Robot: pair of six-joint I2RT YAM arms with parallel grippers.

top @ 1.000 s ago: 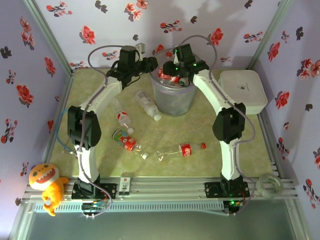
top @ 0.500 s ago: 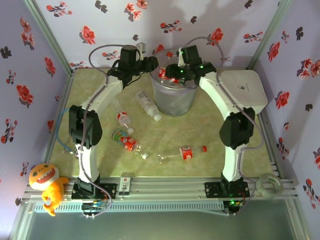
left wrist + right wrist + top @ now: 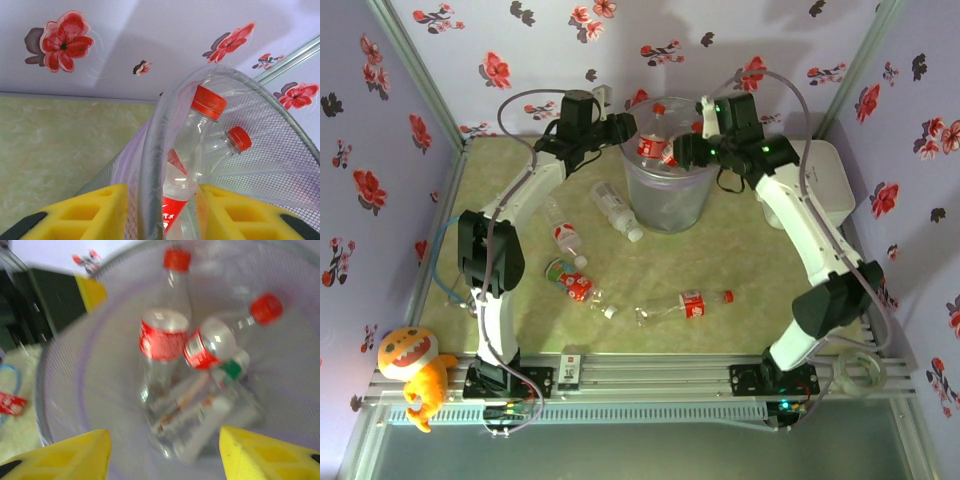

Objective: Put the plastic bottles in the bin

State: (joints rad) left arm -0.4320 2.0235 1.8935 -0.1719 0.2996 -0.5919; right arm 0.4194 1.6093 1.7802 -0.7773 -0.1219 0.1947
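Floral walls (image 3: 550,50), round mesh bin (image 3: 670,205), clear bottles (image 3: 162,335)

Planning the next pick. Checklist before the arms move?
1. Empty right tool: ok, fingers apart, nothing between.
2. It clears the bin: cannot tell, it hangs over the opening.
3. Free left tool: not ok, fingers straddle the bin rim.
4. Work left: not ok, at least four bottles lie on the table.
5. Open target: ok, the red-label bottle lies alone, likely the easiest pick.
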